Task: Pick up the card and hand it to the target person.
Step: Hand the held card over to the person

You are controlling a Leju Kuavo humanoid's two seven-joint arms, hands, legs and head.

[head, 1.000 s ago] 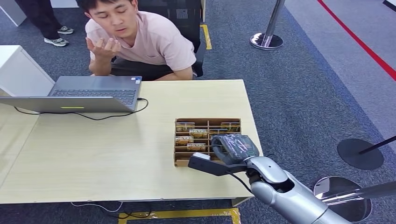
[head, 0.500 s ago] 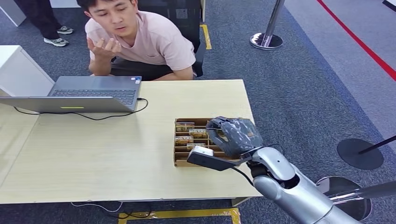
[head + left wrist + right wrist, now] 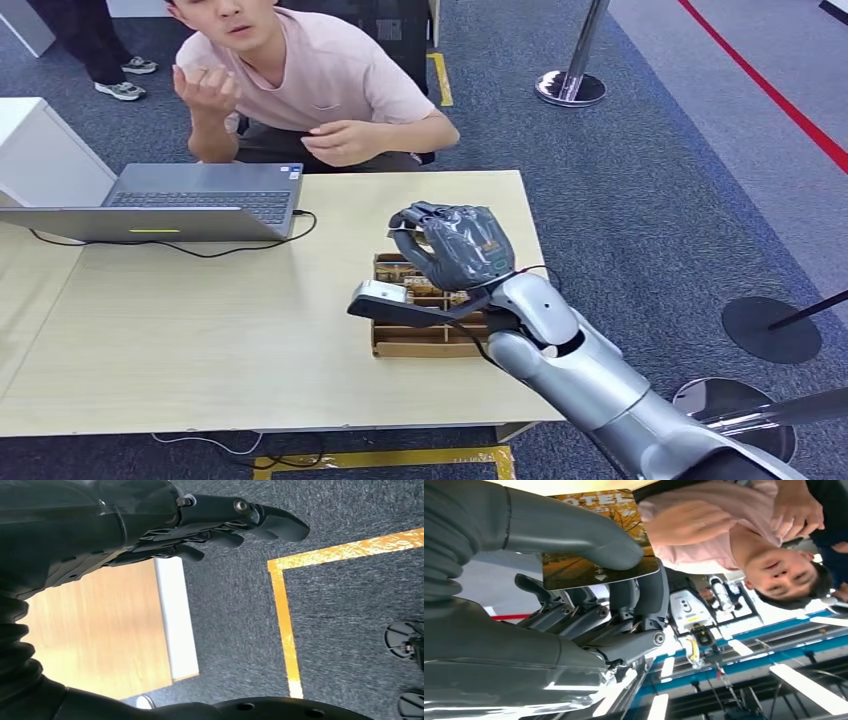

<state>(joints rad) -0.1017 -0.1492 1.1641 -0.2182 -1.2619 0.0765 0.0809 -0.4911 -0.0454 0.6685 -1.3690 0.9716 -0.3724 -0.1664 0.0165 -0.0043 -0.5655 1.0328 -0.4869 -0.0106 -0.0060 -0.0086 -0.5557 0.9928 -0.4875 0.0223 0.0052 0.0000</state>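
My right hand hangs above the far end of the brown card box, palm turned toward the person. In the right wrist view the thumb pinches an orange hotel card against the fingers of the right hand, and the person sits just beyond the card. The person's open hand rests at the table's far edge, a short way from the card. My left hand hangs beside the table over the carpet, fingers stretched out and holding nothing.
An open laptop with a black cable lies at the table's far left. More cards stand in the box's slots. Stanchion bases sit on the carpet to the right. Another person's legs are at the far left.
My right hand rose from the card box and moved forward and left toward the person, holding the card. The person brought one hand forward to the table's edge.
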